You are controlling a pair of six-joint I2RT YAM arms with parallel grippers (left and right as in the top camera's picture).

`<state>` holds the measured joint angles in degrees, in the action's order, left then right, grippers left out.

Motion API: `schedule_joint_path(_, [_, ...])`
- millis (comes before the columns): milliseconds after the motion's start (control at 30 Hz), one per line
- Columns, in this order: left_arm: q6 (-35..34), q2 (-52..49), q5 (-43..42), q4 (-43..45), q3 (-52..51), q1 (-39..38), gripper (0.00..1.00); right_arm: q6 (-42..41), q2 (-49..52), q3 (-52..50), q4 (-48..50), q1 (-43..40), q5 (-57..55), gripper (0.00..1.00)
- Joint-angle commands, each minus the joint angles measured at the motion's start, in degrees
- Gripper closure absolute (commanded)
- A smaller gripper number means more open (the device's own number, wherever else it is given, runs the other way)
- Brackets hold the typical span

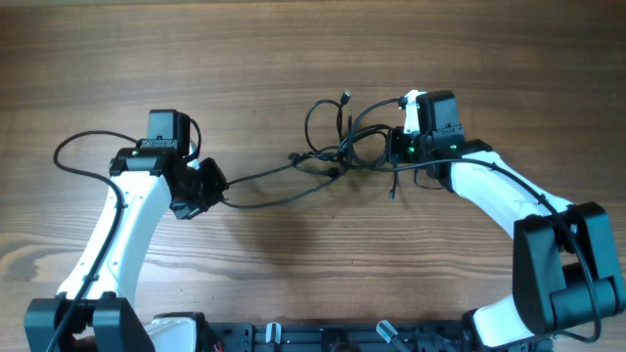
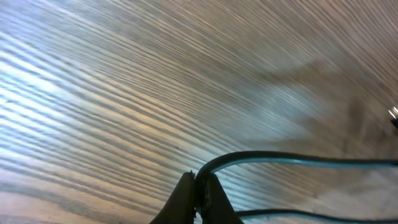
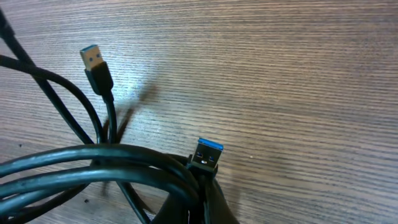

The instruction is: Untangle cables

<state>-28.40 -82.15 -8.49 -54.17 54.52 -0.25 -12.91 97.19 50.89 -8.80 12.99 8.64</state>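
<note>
The cables [image 1: 337,142] are thin black cords knotted in loose loops at the table's middle. Two strands run left from the knot to my left gripper [image 1: 221,193]. In the left wrist view that gripper [image 2: 199,185] is shut on the strands [image 2: 280,158], which curve off to the right. My right gripper [image 1: 394,149] is at the knot's right side. In the right wrist view it [image 3: 202,183] is shut on a cable just below a blue-tongued USB plug [image 3: 208,152], with several loops [image 3: 93,158] draped against its fingers. A second USB plug [image 3: 93,59] lies further out.
The wooden table [image 1: 293,59] carries only the cables and both arms. Thick black wires [image 1: 78,147] loop off the left arm. A loose cable end [image 1: 346,96] points toward the far edge. The arm bases [image 1: 323,337] stand at the near edge.
</note>
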Motion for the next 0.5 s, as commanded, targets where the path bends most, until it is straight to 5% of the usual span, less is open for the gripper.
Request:
schedule_joint_path(0, [-7.5, 1.3, 27.7, -2.0, -0.3, 2.7, 0.96, -2.7, 0.7, 0.0, 0.2, -5.6, -21.4, 0.96])
schedule_joint_path(167, [-8.1, 1.2, 27.9, 1.2, -2.7, 2.7, 0.96, -4.1, 0.7, 0.0, 0.3, -9.2, -18.9, 0.96])
schedule_joint_path(267, [-8.1, 1.1, 25.7, 5.7, -5.0, 2.7, 0.96, 0.6, 0.7, 0.0, 0.9, -10.3, -7.6, 0.94])
schedule_joint_path(467, [8.9, -0.5, 0.2, 18.2, -8.4, 2.7, 0.96, 11.8, 0.7, 0.0, 1.1, -10.3, 24.4, 0.75])
